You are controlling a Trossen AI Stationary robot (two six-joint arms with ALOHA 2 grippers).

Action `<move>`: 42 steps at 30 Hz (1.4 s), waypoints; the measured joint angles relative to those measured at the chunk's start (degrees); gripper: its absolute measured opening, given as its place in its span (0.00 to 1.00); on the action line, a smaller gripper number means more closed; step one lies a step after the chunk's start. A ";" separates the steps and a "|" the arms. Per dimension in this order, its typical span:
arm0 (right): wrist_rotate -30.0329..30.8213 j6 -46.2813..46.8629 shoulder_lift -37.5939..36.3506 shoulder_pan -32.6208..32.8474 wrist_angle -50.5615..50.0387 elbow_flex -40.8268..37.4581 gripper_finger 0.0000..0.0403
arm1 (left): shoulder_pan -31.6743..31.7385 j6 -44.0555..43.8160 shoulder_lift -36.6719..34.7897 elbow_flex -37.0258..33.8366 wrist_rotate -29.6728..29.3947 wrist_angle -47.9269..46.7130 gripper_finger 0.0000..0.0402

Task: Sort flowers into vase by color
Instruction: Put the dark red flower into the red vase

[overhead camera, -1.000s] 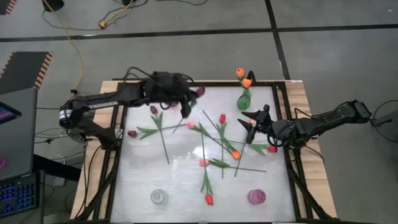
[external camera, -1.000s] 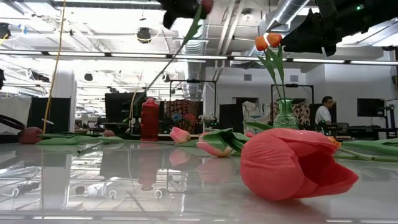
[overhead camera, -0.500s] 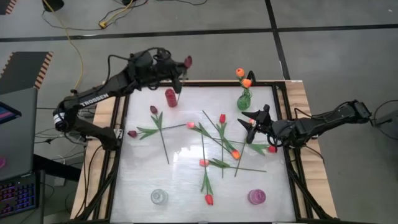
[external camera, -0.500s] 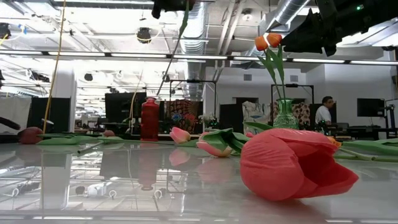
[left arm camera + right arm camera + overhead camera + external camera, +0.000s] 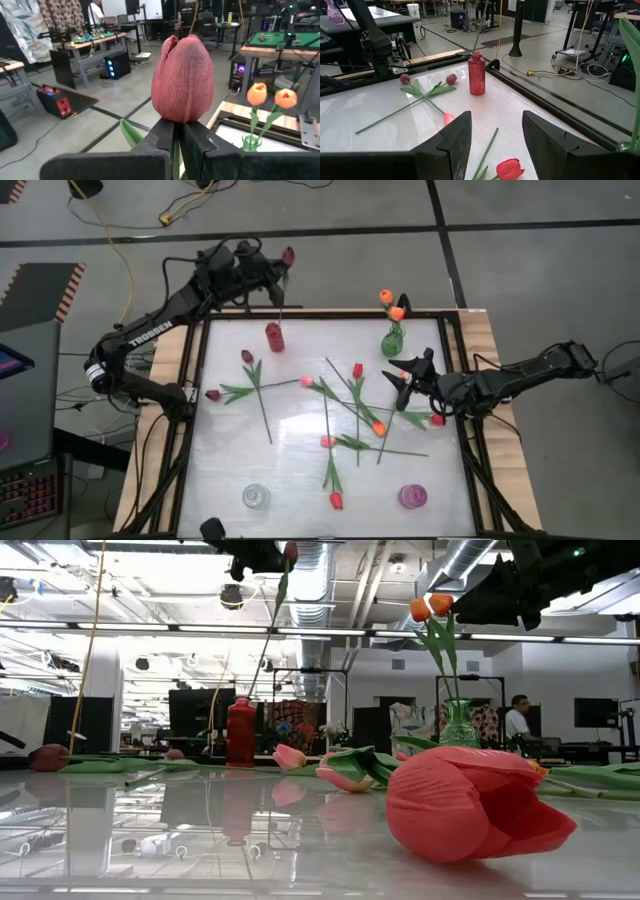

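My left gripper (image 5: 272,268) is raised over the table's far left edge, shut on a dark maroon tulip (image 5: 183,79) whose head stands above the fingers. Its stem (image 5: 270,625) hangs down toward the red vase (image 5: 274,336). My right gripper (image 5: 408,383) hovers open at the table's right side, touching nothing. A green vase (image 5: 393,340) holds two orange tulips (image 5: 391,304). Several maroon, red, pink and orange tulips (image 5: 340,405) lie flat on the table. A red-pink head (image 5: 470,805) lies close to the low camera. My left gripper pinches the maroon tulip's stem (image 5: 176,150) just below the head, between its two fingers (image 5: 162,137). The fingers lie across the stem. The tulip is lifted clear, almost upright, head up, and the stem's lower end (image 5: 280,305) hangs free above the red vase.
A clear vase (image 5: 256,496) and a pink vase (image 5: 413,497) stand near the table's near edge. A dark frame (image 5: 196,410) borders the glossy white top. Crossed stems fill the table's middle; bare surface lies in the near left part (image 5: 230,460).
My left gripper has risen and moved toward the table's far left edge, carrying the maroon tulip. The stem has swung from a slant to nearly upright and now hangs over the red vase. My right arm has kept still.
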 joint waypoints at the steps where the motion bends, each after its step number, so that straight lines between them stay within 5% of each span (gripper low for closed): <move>1: 0.00 0.00 0.00 0.00 -0.02 0.00 0.50 | 0.19 0.02 0.00 0.00 0.04 0.49 0.01; 42: -0.04 0.07 0.00 0.00 -0.04 -0.04 0.50 | 2.71 1.08 -2.51 -1.18 -2.23 1.96 0.01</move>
